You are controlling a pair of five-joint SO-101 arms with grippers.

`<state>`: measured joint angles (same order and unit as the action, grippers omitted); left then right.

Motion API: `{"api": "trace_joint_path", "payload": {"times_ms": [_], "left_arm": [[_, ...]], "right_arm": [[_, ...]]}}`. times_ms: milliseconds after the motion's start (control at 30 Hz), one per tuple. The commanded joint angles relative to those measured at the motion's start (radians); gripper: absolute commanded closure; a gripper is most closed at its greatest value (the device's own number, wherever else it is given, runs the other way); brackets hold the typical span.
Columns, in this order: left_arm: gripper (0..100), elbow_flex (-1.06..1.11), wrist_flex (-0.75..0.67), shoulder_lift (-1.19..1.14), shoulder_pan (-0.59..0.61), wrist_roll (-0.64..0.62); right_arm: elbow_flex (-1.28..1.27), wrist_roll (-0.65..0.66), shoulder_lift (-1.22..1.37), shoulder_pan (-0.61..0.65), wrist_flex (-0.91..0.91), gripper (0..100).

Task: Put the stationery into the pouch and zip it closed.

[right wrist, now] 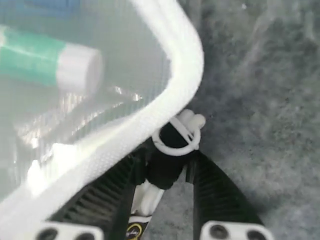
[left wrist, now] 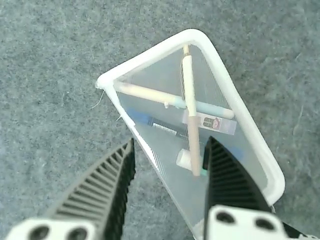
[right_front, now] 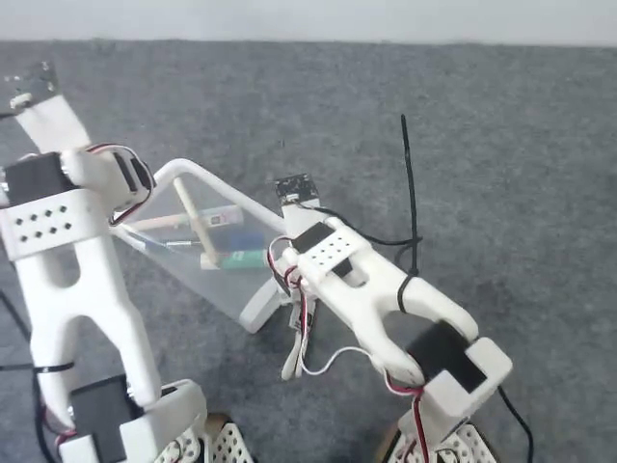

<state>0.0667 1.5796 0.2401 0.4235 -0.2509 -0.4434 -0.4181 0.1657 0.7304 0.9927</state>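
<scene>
Pouch (right_front: 224, 190) is lying flat on the grey carpet (right_front: 501, 145) between the two arms. The stationery (left wrist: 189, 95) is already sitting inside it: crossed pens and a green-and-white stick (right wrist: 47, 60).

Nearest, at the pouch's near right corner, the right gripper (right wrist: 167, 162) is closing around the zip pull (right wrist: 176, 134). Its jaws are closing in on the black slider from either side, and the white ring is standing just beyond the tips. The step in hand appears to be gripping the pull to draw the zip along the white track. How much of the track is already joined cannot be told.

Further back and to the left, the left gripper (left wrist: 170, 142) is hanging over the pouch's left edge with jaws spread wide, grasping nothing. Whether it is touching the fabric cannot be told.

Recommendations:
- **Line of pull:** the pull should be travelling along the track, low and steady, since a light pouch is likely to slide on the carpet if dragged.
- **Counter-tension:** the spread gripper should be pinning or closing on the left edge first.
- **Far corner:** the slider may bind at the far rounded corner, so slowing there is advisable.
- **Snag risk:** one pen tip is lying against the far rim and could be fouling the teeth.
</scene>
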Motion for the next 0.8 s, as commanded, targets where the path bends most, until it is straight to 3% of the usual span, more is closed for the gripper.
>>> {"api": "trace_joint_path", "payload": {"times_ms": [0, 133, 367, 600, 767], "left_arm": [[79, -0.008, -0.02, 0.006, 0.003, -0.015], [79, -0.008, -0.018, 0.006, 0.003, -0.015], [79, -0.008, -0.018, 0.011, 0.003, -0.011], [79, -0.008, -0.018, 0.012, -0.002, -0.011], [79, -0.008, -0.018, 0.014, -0.003, -0.011]], "right_arm": [[0.071, -0.011, 0.018, -0.033, 0.012, 88.4], [0.087, 0.003, 0.035, -0.035, 0.015, 99.8], [0.103, 0.163, -0.153, -0.073, 0.159, 99.1], [-0.008, 0.261, -0.501, -0.108, 0.151, 99.1], [-0.009, 0.4, -0.684, -0.108, 0.15, 99.1]]}}
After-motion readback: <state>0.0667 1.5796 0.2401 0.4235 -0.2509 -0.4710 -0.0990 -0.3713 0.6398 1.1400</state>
